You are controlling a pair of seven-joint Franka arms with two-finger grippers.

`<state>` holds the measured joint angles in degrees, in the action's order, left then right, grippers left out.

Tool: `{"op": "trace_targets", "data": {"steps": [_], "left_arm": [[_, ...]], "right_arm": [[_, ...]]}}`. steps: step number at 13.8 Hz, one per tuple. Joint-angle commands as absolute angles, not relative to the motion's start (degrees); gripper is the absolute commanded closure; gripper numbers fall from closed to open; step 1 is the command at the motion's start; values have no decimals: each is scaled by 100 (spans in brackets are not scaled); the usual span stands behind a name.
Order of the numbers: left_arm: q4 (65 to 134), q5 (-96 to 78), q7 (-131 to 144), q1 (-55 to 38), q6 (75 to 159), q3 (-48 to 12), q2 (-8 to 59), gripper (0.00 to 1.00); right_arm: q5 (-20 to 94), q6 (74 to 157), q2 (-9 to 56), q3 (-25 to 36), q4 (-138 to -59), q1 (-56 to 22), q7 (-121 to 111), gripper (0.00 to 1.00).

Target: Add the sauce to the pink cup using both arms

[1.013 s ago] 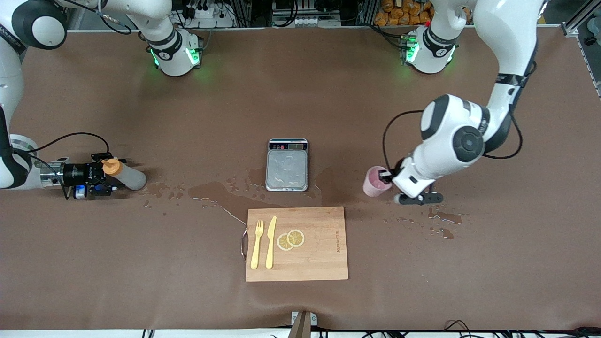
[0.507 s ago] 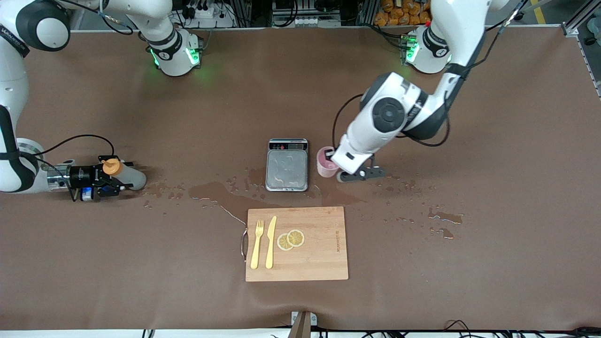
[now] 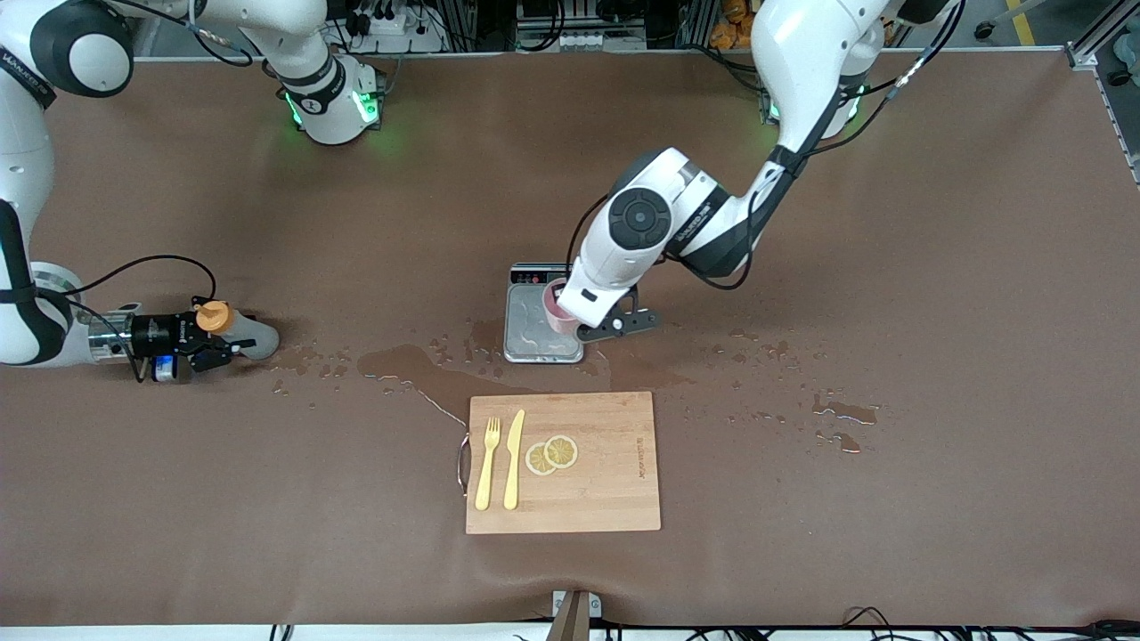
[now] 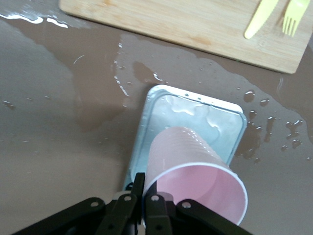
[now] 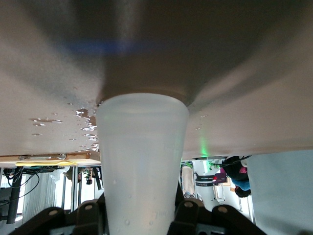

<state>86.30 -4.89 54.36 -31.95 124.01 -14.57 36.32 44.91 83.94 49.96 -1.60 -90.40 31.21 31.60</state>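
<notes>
Front view first, starting at the right arm's end of the bench [image 3: 891,223]: the right gripper [image 3: 216,343] reaches in low along the surface, its fingers [image 5: 188,211] grasping the sauce [image 3: 245,336] by its body just under the orange cap, the bottle standing upright on the bench. Its translucent wall looks soft, so I judge a firm squeeze would push sauce out early; a hold near the stiffer shoulder should be safer, and the wet beads on it suggest it may slip.

Toward the middle, the scale [image 3: 534,329] sits on the bench beside a wet patch, with the cutting board [image 3: 606,490] nearer the front camera carrying a fork [image 3: 486,463], a knife [image 3: 514,458] and lemon slices [image 3: 551,453].

Over the scale, the left gripper [image 4: 143,196] has its fingers clenched on the rim of the pink cup [image 4: 195,171], which hangs tilted. Thin and light, the cup would likely buckle if pinched harder.
</notes>
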Motion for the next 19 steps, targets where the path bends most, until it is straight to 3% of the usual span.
{"op": "trace_targets", "data": {"steps": [1, 7, 15, 16, 17, 18, 19], "left_arm": [[8174, -334, 5625, -3453, 12305, -1380, 3964, 100], [8165, -316, 5634, -3919, 12436, -1011, 4096, 100], [8174, -316, 5704, -4052, 12542, -1002, 4219, 100], [8174, -343, 5748, -4034, 12542, -993, 4219, 68], [8174, -317, 5809, -4025, 12542, -993, 4210, 12], [8174, -264, 5783, -4069, 12542, -958, 4210, 0], [8174, -220, 5783, -4061, 12542, -941, 4184, 0]], "right_arm": [[4597, 8297, 5001, -149, -8903, 3006, 3654, 51], [4737, 8350, 4808, -141, -8727, 2506, 4358, 48], [4702, 8700, 4299, -114, -8763, 1829, 5245, 47], [4667, 8788, 4185, -114, -8780, 1715, 5465, 47], [4650, 8841, 4079, -106, -8780, 1575, 5667, 47], [4649, 8877, 4000, -97, -8789, 1451, 5843, 47], [4606, 8964, 3929, -97, -8789, 1363, 5967, 47]]}}
